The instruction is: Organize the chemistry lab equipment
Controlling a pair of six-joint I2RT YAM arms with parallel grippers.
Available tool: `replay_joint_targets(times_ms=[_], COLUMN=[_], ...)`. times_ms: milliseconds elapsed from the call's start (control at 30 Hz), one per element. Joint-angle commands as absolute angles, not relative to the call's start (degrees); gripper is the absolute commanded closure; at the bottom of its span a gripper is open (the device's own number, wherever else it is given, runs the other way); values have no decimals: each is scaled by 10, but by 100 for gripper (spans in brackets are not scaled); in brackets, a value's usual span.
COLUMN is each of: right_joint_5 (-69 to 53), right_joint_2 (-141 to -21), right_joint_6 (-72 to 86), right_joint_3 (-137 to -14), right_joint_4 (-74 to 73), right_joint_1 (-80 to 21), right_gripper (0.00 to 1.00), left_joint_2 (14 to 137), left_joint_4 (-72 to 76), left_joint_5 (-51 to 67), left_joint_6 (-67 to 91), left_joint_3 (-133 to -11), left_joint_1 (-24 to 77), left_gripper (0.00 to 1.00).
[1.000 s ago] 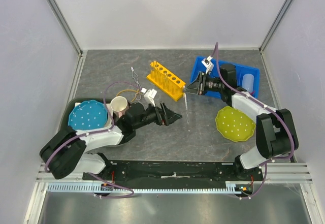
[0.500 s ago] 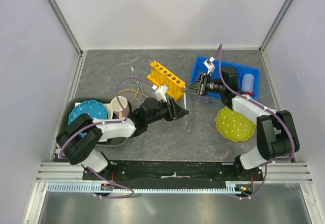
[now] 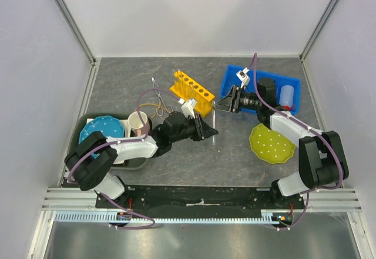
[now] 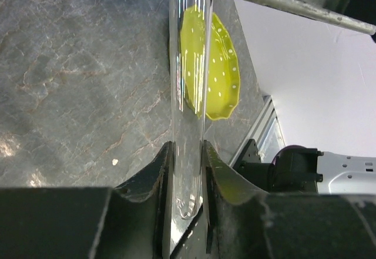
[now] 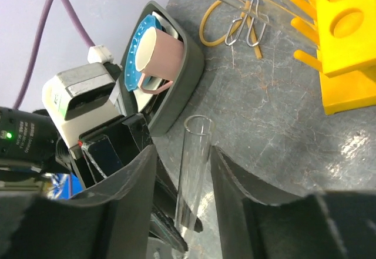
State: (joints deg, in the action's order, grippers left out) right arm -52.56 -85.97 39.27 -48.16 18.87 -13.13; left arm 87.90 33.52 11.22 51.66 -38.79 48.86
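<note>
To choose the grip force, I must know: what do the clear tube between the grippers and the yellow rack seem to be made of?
The tube looks like glass, perhaps clear plastic: fully transparent, glossy, with sharp light streaks. The rack is likely plastic: opaque, even yellow, smooth moulded holes.

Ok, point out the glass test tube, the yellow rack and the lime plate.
test tube (image 4: pixel 189 83), left wrist view, mid-length of its glass wall.
yellow rack (image 3: pixel 192 90), top view, holed upper face.
lime plate (image 3: pixel 272 143), top view, dotted centre.
</note>
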Motion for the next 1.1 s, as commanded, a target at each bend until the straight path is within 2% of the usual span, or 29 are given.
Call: replay_joint_targets(times_ms=[0,133,267,433,500,533,567,633,933,1067], right_joint_5=[-561,-586,-555,-560,-587,-592,-595,-584,-492,-413], right_joint_2=[-820,-799,-762,-704,-683,-677,-672,-657,-668,-672], right_joint_6=[275,144,-44,-392,-521,-666,-728,-845,-880,-859], right_joint_3=[-508,-527,-562,-616,-635,-641,-645,-650,-661,-636], right_joint_4=[116,15,-165,-331,-443,-480,-553,-593,-596,-570], right_joint_1=[-118,-103,-99,-99,-102,-105,-108,-133,-298,-388], right_gripper=[47,40,35,27,17,13,4,2,2,7], left_joint_2=[836,798,752,723,721,722,722,730,780,797], left_joint_4=[302,250,200,126,87,77,67,43,19,23], left_joint_5=[135,187,236,329,359,387,402,445,543,560], left_joint_6=[519,512,497,470,454,449,442,436,426,430], left_joint_3=[-391,-378,-368,-380,-389,-398,-402,-415,-438,-446], left_joint_1=[482,465,450,434,435,435,434,434,435,438], left_gripper=[87,87,87,87,87,87,87,87,87,87])
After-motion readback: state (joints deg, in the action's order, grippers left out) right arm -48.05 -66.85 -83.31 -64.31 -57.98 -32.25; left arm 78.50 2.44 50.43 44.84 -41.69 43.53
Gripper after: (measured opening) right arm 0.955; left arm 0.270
